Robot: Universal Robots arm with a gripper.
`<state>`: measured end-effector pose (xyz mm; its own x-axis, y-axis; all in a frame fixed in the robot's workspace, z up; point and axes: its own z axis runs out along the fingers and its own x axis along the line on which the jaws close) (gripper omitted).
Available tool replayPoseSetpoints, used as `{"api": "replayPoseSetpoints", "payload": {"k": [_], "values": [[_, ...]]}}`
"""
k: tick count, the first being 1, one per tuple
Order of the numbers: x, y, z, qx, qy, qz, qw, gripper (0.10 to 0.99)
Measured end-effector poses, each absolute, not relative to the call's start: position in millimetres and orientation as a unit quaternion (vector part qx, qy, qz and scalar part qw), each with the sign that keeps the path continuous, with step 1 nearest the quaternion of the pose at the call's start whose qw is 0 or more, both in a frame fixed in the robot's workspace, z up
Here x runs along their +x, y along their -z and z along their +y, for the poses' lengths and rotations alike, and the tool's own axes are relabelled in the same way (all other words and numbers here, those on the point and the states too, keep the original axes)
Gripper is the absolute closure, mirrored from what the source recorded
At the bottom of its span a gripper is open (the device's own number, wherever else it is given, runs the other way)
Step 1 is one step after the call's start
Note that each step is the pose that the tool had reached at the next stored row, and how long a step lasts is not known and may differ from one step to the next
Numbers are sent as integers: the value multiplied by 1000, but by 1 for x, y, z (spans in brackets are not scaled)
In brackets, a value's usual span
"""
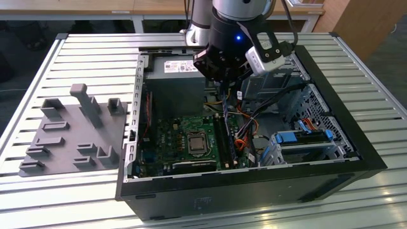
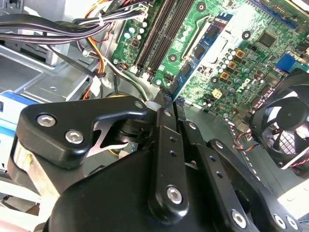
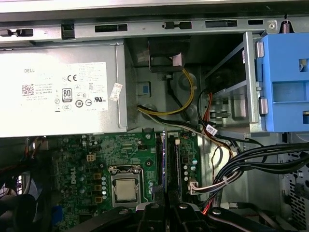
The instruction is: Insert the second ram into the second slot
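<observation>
Grey fixture plate (image 1: 70, 131): laid on the slatted table (image 1: 95, 47), well off to the exterior view's left of the jaws.
Open computer case (image 1: 254, 191): set under the jaws.
Motherboard (image 1: 171, 138): seen below the jaws, with its memory slots (image 3: 175, 159) lined up beneath them.
Gripper (image 1: 224, 81): jaws clenched on the second ram (image 2: 198, 48), which is held edge-on over the slots in both wrist views. Contact with a slot cannot be told.
Blue drive bracket (image 1: 296, 137): placed to the exterior view's right of the jaws.

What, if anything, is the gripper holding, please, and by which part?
The thin blue circuit-board stick with dark chips, pinched across its flat faces, at its upper edge, by the black gripper.
</observation>
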<state>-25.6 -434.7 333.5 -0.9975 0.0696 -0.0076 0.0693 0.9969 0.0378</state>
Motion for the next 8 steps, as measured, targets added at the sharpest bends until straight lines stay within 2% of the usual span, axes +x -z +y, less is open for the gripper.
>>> {"api": "replayPoseSetpoints", "payload": {"k": [8], "values": [[-26,-331,-435,35,-19,999,4,945]]}}
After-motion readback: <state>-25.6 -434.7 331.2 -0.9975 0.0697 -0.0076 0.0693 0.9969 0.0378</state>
